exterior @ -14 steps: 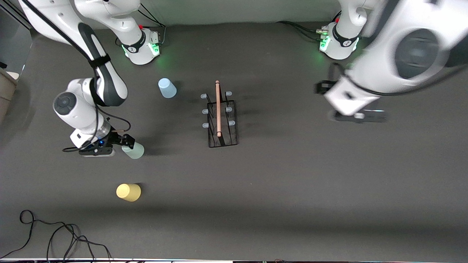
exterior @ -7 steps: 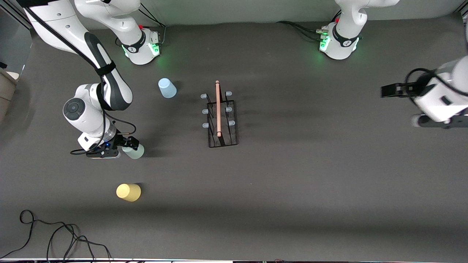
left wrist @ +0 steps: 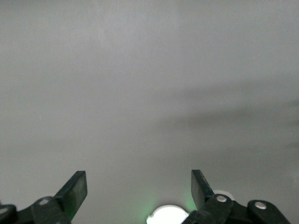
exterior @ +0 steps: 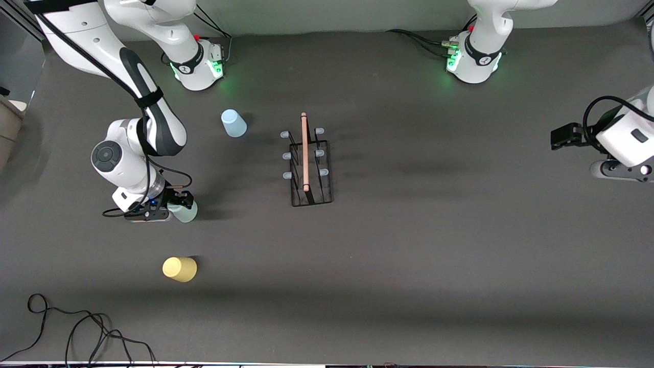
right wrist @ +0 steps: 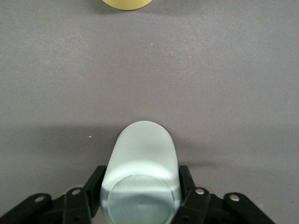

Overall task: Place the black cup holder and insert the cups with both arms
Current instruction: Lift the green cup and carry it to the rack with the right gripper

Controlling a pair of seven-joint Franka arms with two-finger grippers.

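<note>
The black cup holder (exterior: 312, 200) with its wooden rod handle (exterior: 304, 153) stands mid-table, no cup on its pegs. My right gripper (exterior: 178, 205) is shut on the pale green cup (exterior: 187, 213). The right wrist view shows both fingers pressed to the sides of the green cup (right wrist: 142, 154), its flat bottom facing the camera. A pale blue cup (exterior: 233, 123) stands nearer the right arm's base. The yellow cup (exterior: 180, 269) sits nearer the front camera; its edge shows in the right wrist view (right wrist: 126, 3). My left gripper (exterior: 558, 138) hangs open and empty (left wrist: 138, 177) over the left arm's end of the table.
Both arm bases (exterior: 196, 66) (exterior: 472, 59) glow green along the table's edge farthest from the front camera. A loose black cable (exterior: 76, 332) lies at the corner nearest the camera on the right arm's side. Dark grey tabletop (exterior: 434, 245) spreads around the holder.
My right gripper has shut on the green cup and nudged it slightly. The left arm has swung away from beside the holder out to its own end of the table.
</note>
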